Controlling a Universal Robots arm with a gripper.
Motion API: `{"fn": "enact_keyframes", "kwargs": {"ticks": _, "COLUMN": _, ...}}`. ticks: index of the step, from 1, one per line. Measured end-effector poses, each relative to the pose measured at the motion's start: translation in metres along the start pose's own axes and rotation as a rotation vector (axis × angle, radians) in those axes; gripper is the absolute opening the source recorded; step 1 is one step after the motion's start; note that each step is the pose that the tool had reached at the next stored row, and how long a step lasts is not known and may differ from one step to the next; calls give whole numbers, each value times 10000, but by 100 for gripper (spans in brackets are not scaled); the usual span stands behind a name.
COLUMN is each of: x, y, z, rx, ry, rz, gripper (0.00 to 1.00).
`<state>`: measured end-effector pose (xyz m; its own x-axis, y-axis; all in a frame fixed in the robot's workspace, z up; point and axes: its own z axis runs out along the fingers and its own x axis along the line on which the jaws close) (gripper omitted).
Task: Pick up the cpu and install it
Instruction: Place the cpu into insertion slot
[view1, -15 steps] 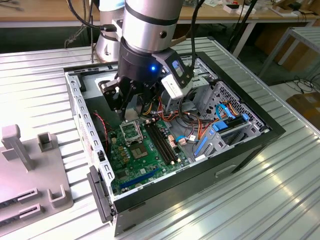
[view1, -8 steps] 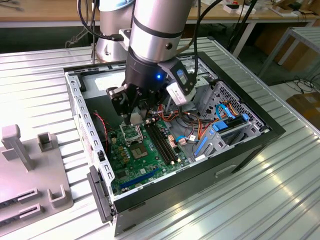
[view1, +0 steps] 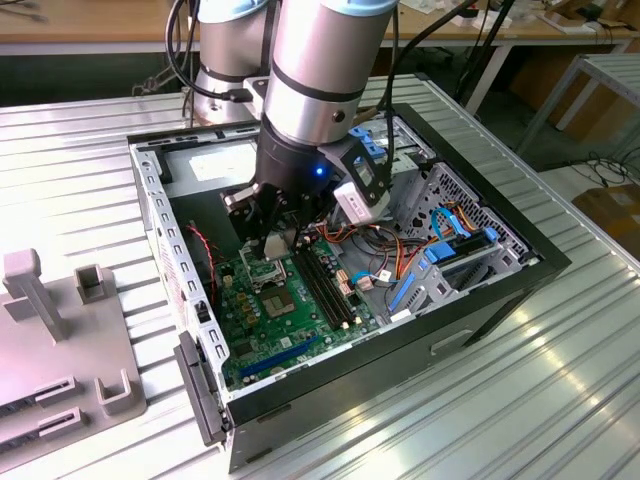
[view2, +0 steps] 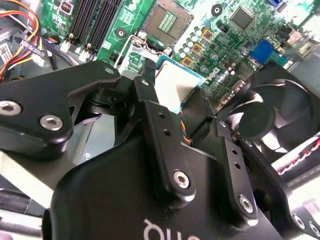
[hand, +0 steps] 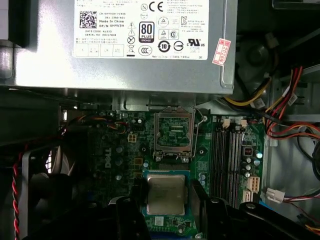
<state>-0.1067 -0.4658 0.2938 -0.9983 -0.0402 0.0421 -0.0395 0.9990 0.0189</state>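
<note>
In the middle of the exterior view the arm reaches down into an open computer case (view1: 400, 352), which lies on a ribbed metal table (view1: 80, 150). The gripper (view1: 273, 241) hangs low over the green board (view1: 262, 335).

The pincer is closed narrowly on the cpu (hand: 165, 194). In the first wrist view the two dark fingers (hand: 136, 196) press against opposite edges of the small square, and its silvery-grey top faces the camera with a thin greenish rim around it. The second wrist view shows the same grip: the cpu (view2: 175, 80) sits right between the tips, pale with a teal edge, and the gripper's black links are in front of it.

The socket's open metal frame lies just beside the held chip, between it and the grey power supply (hand: 125, 45). The socket's contact grid is bare, and the cpu is not yet seated in it. In the exterior view the metal frame sits just below the fingertips. A little lower and to the right of it is the empty socket itself.

The long memory slots (hand: 227, 160) run alongside the socket, and a black fan (view2: 280, 115) stands near the gripper's other flank.

Far over at the exterior view's left, a grey fixture (view1: 50, 330) rests on the table, well apart from the case.
</note>
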Motion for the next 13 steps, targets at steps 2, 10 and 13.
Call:
{"fn": "enact_keyframes", "kwargs": {"ticks": 2, "x": 0, "y": 0, "z": 0, "rx": 1, "ry": 0, "rz": 0, "gripper": 47}}
{"fn": "enact_keyframes", "kwargs": {"ticks": 10, "x": -1, "y": 0, "z": 11, "rx": -1, "ry": -1, "rz": 0, "gripper": 47}}
{"fn": "enact_keyframes", "kwargs": {"ticks": 13, "x": -1, "y": 0, "z": 11, "rx": -1, "ry": -1, "rz": -1, "gripper": 47}}
